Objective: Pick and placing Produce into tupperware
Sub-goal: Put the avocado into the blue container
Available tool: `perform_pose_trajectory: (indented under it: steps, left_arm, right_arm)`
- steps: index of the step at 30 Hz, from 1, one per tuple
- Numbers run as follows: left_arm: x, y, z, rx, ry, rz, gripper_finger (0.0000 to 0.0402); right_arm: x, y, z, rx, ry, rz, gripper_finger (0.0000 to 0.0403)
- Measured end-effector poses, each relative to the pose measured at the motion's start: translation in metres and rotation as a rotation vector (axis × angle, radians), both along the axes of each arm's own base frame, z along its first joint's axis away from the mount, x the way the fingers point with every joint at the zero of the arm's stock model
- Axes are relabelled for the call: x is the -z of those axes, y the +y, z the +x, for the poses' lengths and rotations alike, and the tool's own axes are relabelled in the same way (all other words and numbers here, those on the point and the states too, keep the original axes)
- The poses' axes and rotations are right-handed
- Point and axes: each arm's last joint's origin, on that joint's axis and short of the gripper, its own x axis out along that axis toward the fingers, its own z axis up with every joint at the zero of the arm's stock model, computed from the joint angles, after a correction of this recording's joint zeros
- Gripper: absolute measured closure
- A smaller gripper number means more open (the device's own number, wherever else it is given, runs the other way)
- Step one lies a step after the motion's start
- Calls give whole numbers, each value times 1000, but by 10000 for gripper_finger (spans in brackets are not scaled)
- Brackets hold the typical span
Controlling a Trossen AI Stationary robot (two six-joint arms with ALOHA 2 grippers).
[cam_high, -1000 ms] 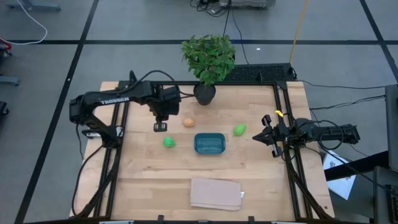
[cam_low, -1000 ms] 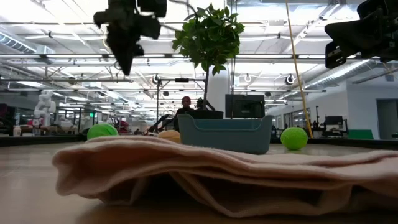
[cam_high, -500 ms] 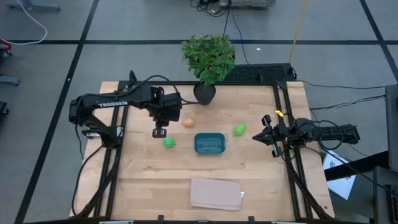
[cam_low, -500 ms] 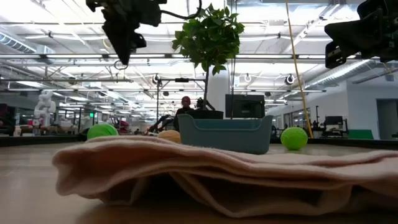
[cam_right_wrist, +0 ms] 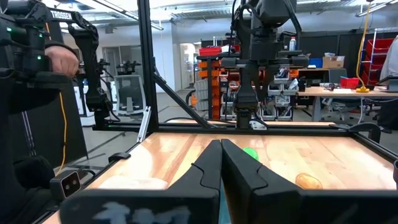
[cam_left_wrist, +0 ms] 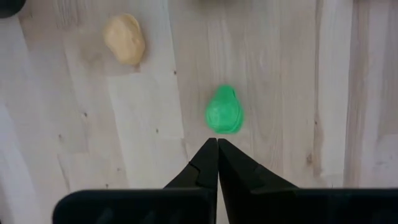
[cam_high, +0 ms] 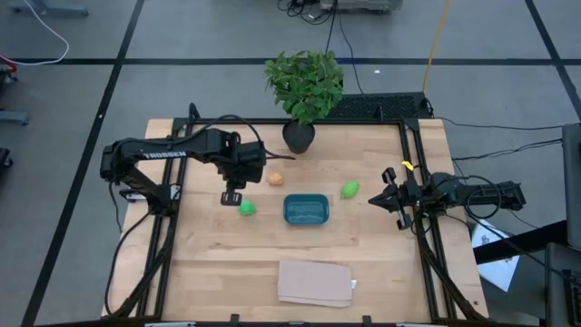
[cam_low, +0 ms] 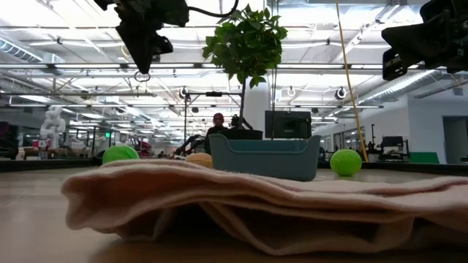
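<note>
My left gripper (cam_high: pixel 231 197) (cam_left_wrist: pixel 217 142) is shut and hangs above the table, just left of and beyond a bright green piece of produce (cam_high: pixel 247 208) (cam_left_wrist: pixel 224 111) that lies on the wood. An orange-tan piece (cam_high: pixel 275 179) (cam_left_wrist: pixel 125 40) lies farther back. The second green piece (cam_high: pixel 349 190) (cam_low: pixel 346 162) lies right of the teal tupperware (cam_high: pixel 305 209) (cam_low: pixel 265 156), which stands flat at mid-table. My right gripper (cam_high: pixel 388 194) (cam_right_wrist: pixel 221 144) waits shut at the table's right side, raised.
A potted leafy plant (cam_high: pixel 304 91) stands at the far edge. A flat tan pad (cam_high: pixel 315 282) lies near the front edge and fills the foreground of the low view. Black frame rails (cam_high: pixel 172 209) run along both table sides.
My left gripper has moved toward the near edge, closer to the green piece on the left, staying shut. The produce, the tupperware and the right arm have stayed where they were.
</note>
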Motion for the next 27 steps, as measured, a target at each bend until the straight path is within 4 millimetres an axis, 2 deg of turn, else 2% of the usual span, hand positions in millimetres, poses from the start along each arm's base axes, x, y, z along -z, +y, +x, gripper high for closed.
perform_pose_trajectory:
  steps: [7, 20, 27]
  left_arm:
    - [-1, -2, 5, 70, -47, 22, 340]
    - [-2, -21, 11, 251, -105, 84, 160]
    - [-2, -24, 12, 252, -109, 76, 97]
  right_arm:
    - [0, 0, 0, 0, 0, 0, 403]
    - [0, 0, 0, 0, 0, 0, 403]
    - [0, 0, 0, 0, 0, 0, 403]
